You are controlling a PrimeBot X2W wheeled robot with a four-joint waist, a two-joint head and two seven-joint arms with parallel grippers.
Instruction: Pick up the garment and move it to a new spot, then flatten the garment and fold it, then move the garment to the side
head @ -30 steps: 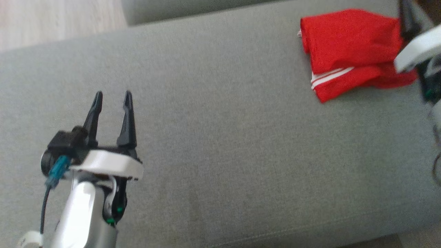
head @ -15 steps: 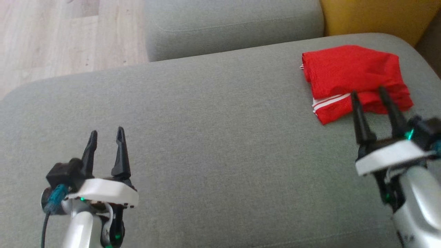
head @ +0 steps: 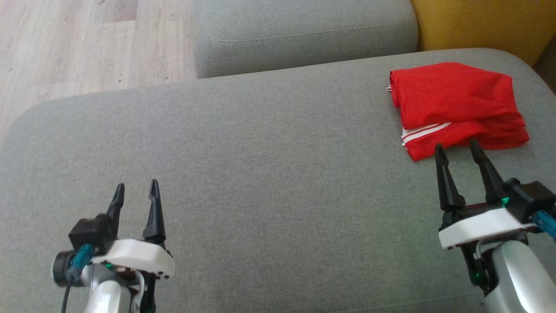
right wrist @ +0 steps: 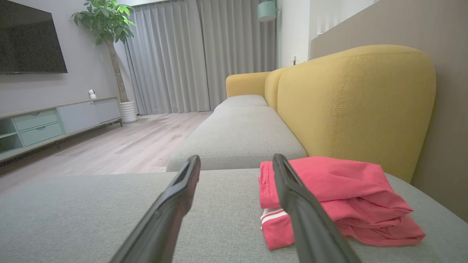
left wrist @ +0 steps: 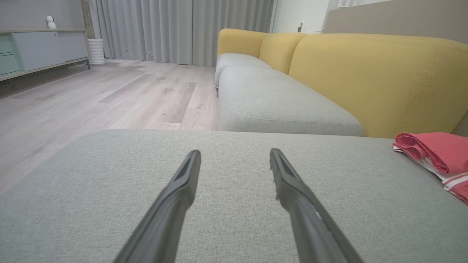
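Observation:
The garment (head: 456, 106) is red with white stripes, folded in a small stack at the far right of the grey sofa seat (head: 260, 174). It also shows at the right edge of the left wrist view (left wrist: 437, 151) and just right of the fingers in the right wrist view (right wrist: 336, 197). My right gripper (head: 457, 145) hovers open just short of its near edge, nothing between its fingers. At the lower left my left gripper (head: 136, 187) is open and empty over bare cushion, far from the garment.
A second grey seat cushion (head: 304, 34) lies beyond this one, with a yellow backrest (head: 482, 21) at the far right. Wooden floor (head: 78, 43) lies past the seat's left edge. A low cabinet (right wrist: 55, 120), a plant and curtains stand across the room.
The head camera has tilted, bringing more of my right gripper and the floor into view. My right gripper has drawn back from over the garment to its near side. The garment lies as before.

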